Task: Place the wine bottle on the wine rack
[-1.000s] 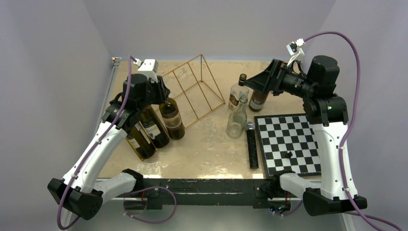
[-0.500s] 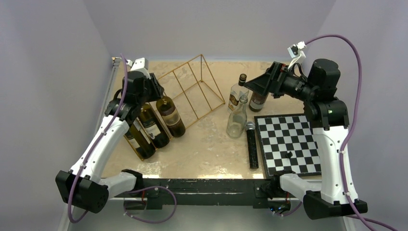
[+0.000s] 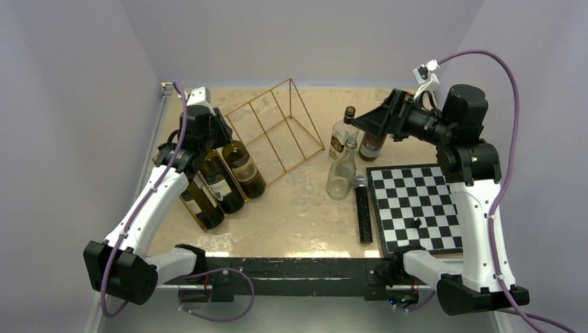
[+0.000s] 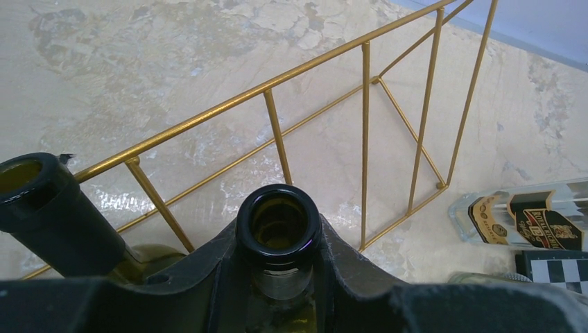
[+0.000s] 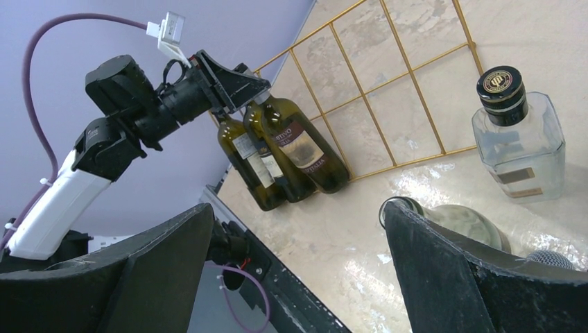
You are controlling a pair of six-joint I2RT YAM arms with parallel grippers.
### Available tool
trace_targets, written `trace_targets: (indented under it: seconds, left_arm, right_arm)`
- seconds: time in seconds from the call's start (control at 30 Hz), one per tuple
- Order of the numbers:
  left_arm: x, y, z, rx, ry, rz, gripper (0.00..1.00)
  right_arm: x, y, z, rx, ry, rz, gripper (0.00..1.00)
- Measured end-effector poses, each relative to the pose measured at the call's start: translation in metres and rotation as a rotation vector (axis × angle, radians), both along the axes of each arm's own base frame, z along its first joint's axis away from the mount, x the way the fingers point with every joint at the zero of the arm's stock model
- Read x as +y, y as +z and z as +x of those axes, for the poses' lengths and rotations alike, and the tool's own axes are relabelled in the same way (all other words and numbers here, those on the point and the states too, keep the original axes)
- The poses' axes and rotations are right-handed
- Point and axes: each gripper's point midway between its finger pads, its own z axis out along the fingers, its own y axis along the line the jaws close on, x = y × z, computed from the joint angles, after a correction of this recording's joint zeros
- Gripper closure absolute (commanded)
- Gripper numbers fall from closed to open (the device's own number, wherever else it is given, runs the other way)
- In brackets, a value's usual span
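The left gripper (image 4: 279, 260) was clamped tight on the neck of the wine bottle (image 3: 246, 168), its fingers (image 4: 215, 274) pinching just under the open mouth. The bottle lay slanted on the wine rack (image 3: 281, 125), left of centre in the top view, with its base toward the bottom of the frame, just beside two dark bottles (image 3: 220, 184) in the neighbouring slots. At upper right, the right gripper (image 5: 298, 211) hung with its jaws spread wide, gripping nothing, close to a clear bottle (image 3: 342, 177) beside the chessboard (image 3: 416, 208).

Chessboard (image 3: 409, 194) with what may be a pawn (image 3: 416, 223), black microphone (image 3: 363, 208) beside it, square clear bottle (image 5: 519, 142)
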Motion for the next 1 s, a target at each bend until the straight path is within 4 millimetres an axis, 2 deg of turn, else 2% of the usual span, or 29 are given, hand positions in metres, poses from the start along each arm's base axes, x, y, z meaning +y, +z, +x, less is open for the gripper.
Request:
trace_targets:
  seconds: [0.3, 0.5, 0.73, 0.87, 1.0]
  left_arm:
    - [0.006, -0.005, 0.004, 0.003, 0.037, 0.015, 0.63]
    - [0.010, -0.008, 0.008, 0.008, 0.071, 0.018, 0.59]
    - [0.019, -0.022, 0.014, 0.039, 0.122, 0.058, 0.57]
    - [0.020, -0.032, 0.017, 0.064, 0.131, 0.072, 0.51]
    - [0.020, -0.033, 0.017, 0.068, 0.132, 0.072, 0.43]
  right_arm:
    - [-0.001, -0.005, 0.006, 0.018, -0.011, -0.005, 0.01]
    - [-0.001, -0.008, 0.009, 0.027, -0.017, -0.007, 0.01]
    - [-0.001, -0.009, 0.010, 0.029, -0.018, -0.007, 0.01]
    - [-0.001, -0.009, 0.010, 0.029, -0.018, -0.007, 0.01]
    - [-0.001, -0.009, 0.010, 0.032, -0.018, -0.008, 0.01]
